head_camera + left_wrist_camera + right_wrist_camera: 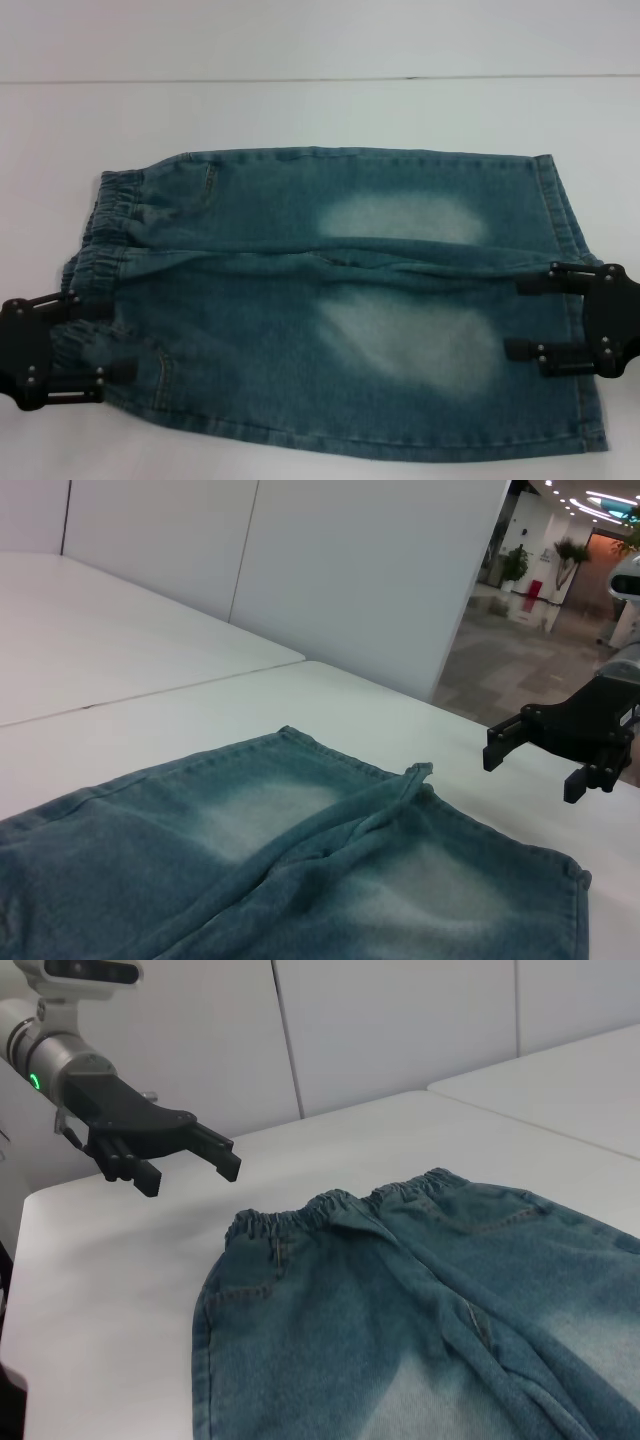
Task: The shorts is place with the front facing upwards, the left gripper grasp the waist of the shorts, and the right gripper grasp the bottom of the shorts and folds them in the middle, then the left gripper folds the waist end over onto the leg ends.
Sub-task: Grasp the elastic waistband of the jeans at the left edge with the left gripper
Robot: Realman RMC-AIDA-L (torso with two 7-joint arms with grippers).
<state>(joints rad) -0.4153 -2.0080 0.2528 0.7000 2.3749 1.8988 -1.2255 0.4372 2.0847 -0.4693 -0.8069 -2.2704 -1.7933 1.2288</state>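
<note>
Two spread claws, left claw (98, 340) and right claw (525, 317), flank one shorts (340, 300).

Black two-fingered left gripper (100, 337) and right gripper (525, 317) (silver screws)

Blue-green denim shorts (340, 300) carry two faded whitish patches, the larger just beside the black fingers (535, 350) of the right gripper (535, 317), while the left gripper (95, 337) is black too, over a plain white desk (300, 110).
</note>
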